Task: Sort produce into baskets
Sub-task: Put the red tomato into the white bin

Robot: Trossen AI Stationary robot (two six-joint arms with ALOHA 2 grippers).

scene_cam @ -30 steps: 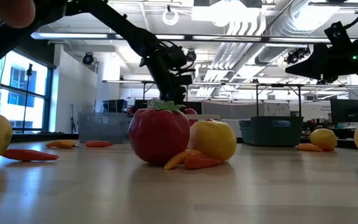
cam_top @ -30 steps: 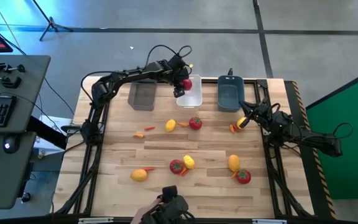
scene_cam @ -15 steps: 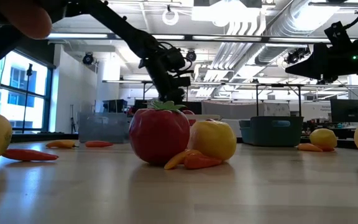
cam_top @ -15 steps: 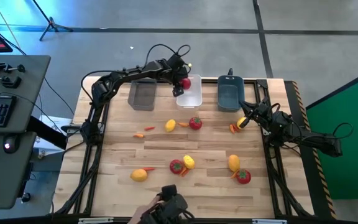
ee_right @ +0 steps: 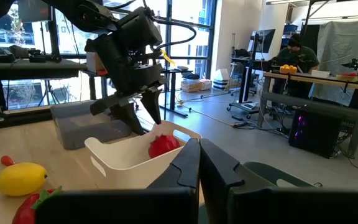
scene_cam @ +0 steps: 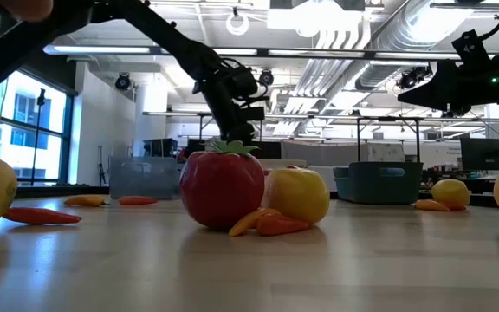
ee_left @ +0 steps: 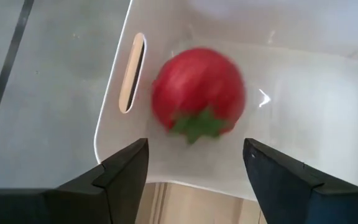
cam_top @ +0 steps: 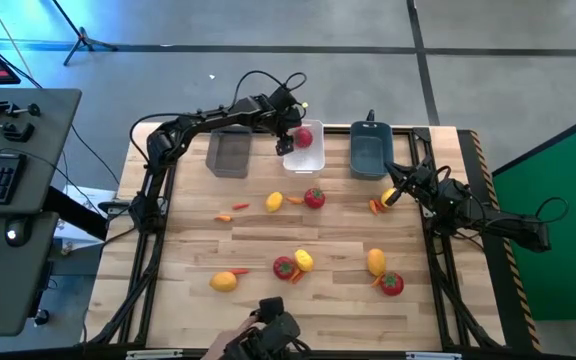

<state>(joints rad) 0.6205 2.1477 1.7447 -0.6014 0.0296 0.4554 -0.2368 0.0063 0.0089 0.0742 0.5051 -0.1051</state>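
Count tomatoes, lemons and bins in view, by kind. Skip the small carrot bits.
Tomatoes: 4 (one already in the white bin)
Lemons: 5
Bins: 3
Total: 12

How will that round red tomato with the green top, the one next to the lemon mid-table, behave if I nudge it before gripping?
The round red tomato with the green top will probably roll: its body is near-spherical and the wooden table looks smooth. It seems rigid and glossy, so closing fingers may slip over its curve. The yellow oval lemon and orange carrot pieces touching it would likely shift too.
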